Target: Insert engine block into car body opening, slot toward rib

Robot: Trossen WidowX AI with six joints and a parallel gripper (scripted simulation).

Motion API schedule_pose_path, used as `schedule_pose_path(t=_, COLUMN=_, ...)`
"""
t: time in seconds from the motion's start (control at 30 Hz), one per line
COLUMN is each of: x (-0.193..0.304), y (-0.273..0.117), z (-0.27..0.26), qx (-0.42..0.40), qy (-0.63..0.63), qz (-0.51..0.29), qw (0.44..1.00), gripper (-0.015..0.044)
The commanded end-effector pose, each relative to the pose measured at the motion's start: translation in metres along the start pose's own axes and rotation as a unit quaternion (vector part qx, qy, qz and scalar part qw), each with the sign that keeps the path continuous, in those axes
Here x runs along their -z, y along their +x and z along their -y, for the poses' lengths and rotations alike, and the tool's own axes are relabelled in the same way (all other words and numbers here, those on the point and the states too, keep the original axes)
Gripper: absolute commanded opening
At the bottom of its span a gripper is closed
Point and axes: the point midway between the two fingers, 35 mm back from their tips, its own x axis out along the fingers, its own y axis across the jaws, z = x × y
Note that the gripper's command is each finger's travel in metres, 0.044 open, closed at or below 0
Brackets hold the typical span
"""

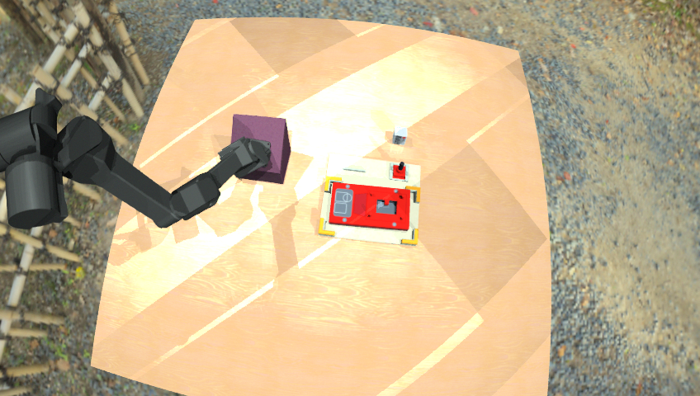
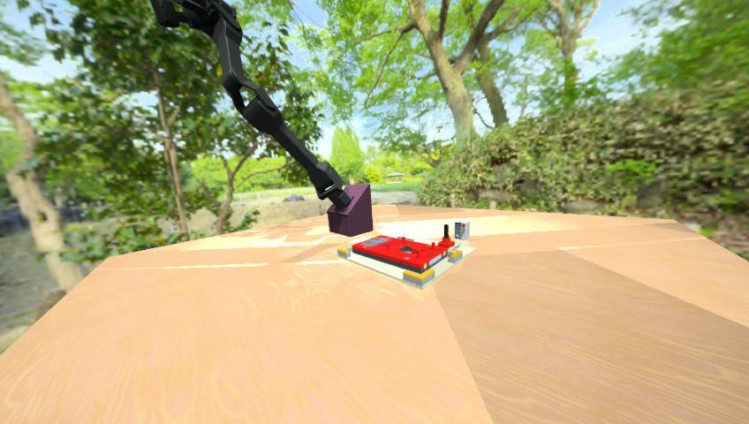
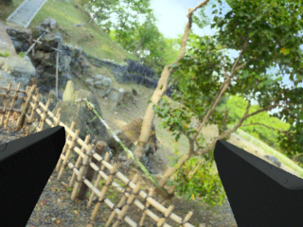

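Observation:
The engine block (image 1: pixel 399 135) (image 2: pixel 462 230), small and grey-white with red marks, stands on the table beyond the board's back edge; its slot side cannot be told. The red car body (image 1: pixel 363 215) (image 2: pixel 386 246) lies flat on the cream board, between yellow corner pieces. Its opening (image 1: pixel 386 208) shows grey inside, with a small red rib at the back edge, and holds no block. My gripper (image 3: pixel 142 140) is open and empty, its two black fingers wide apart in the wrist view. It is far from the block and the car body, high at the left, facing a fence and trees.
The cream board (image 1: pixel 368 236) (image 2: pixel 378 267) also bears a red piece (image 1: pixel 398 173) with an upright black knob (image 2: pixel 446 230), close behind the car body. A purple wedge block (image 1: pixel 257 124) (image 2: pixel 357 223) stands left of the board, under the arm's far end.

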Motion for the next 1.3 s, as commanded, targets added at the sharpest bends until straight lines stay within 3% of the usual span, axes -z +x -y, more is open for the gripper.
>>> schedule_pose_path(t=0.0, x=-0.008, y=-0.010, z=0.025, qx=0.038, qy=-0.021, qz=0.020, qw=0.999, gripper=0.0440)
schedule_pose_path(t=0.57, x=-0.035, y=-0.078, z=0.159, qx=0.226, qy=-0.038, qz=0.091, qw=0.969, gripper=0.0440)
schedule_pose_path(t=1.27, x=-0.047, y=-0.240, z=0.288, qx=0.483, qy=-0.052, qz=0.136, qw=0.863, gripper=0.0440)
